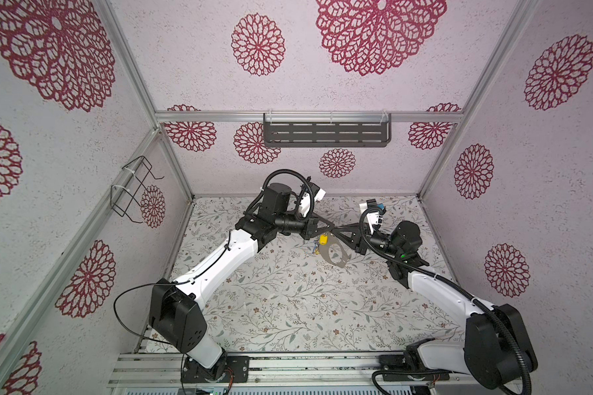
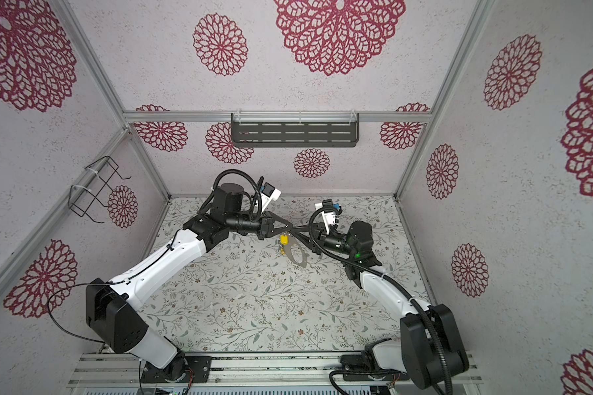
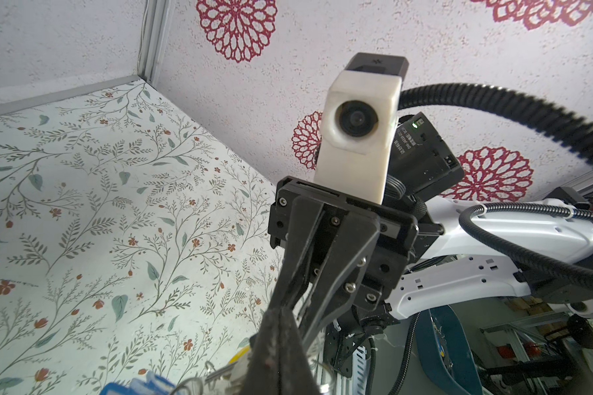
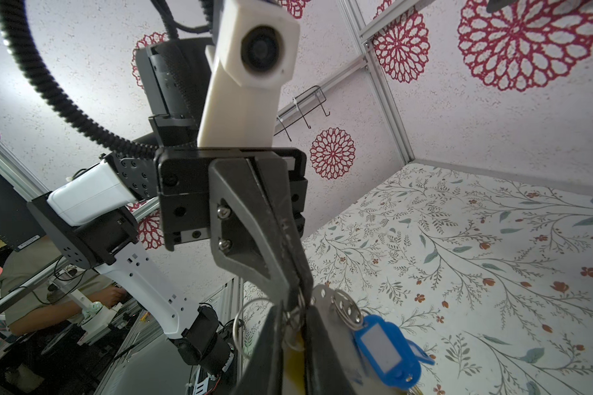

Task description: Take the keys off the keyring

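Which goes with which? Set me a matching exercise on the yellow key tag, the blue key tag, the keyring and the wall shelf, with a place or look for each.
Things
1. yellow key tag
2. blue key tag
3. keyring
4. slotted shelf

Place or look
A. fixed to the back wall
B. white label window facing the right wrist camera
C. flat grey metal with a wide central opening
D. at the upper left of the grey plate in both top views

Pairs: 1-D, 2-B, 3-C, 4-A
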